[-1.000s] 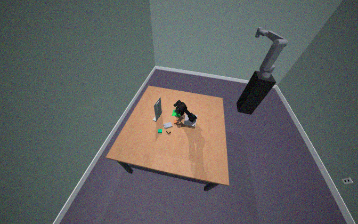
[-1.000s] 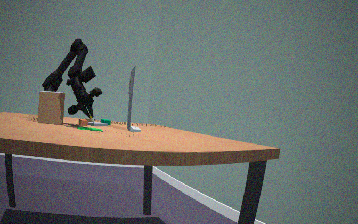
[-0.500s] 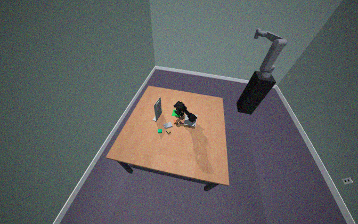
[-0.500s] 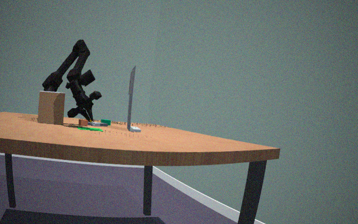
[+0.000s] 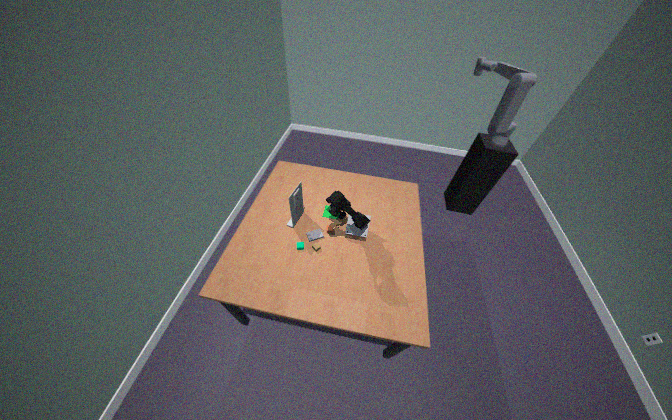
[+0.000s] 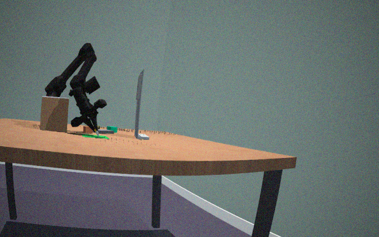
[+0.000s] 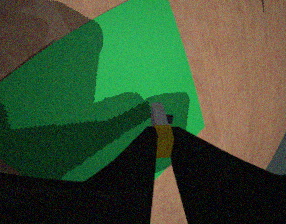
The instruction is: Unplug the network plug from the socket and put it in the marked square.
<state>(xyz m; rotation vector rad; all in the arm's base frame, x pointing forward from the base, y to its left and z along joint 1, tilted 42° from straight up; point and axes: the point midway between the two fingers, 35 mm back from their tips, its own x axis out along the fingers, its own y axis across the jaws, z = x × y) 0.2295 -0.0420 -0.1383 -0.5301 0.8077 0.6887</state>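
Note:
My gripper points steeply down and is shut on the plug. The plug shows a grey front end and a yellow-brown part between the fingertips, with a small dark piece at its side. It is out of the panel, tilted, with its grey end low over the marked square. The green marked square lies flat on the table. Whether the plug's end touches it I cannot tell. The grey upright panel stands apart from the gripper. In the top view the arm hides the fingertips.
A grey flat box, a teal block, an orange-brown block and a small olive angled piece lie on the table beside the square. A second, pale arm stands on a black pedestal off the table.

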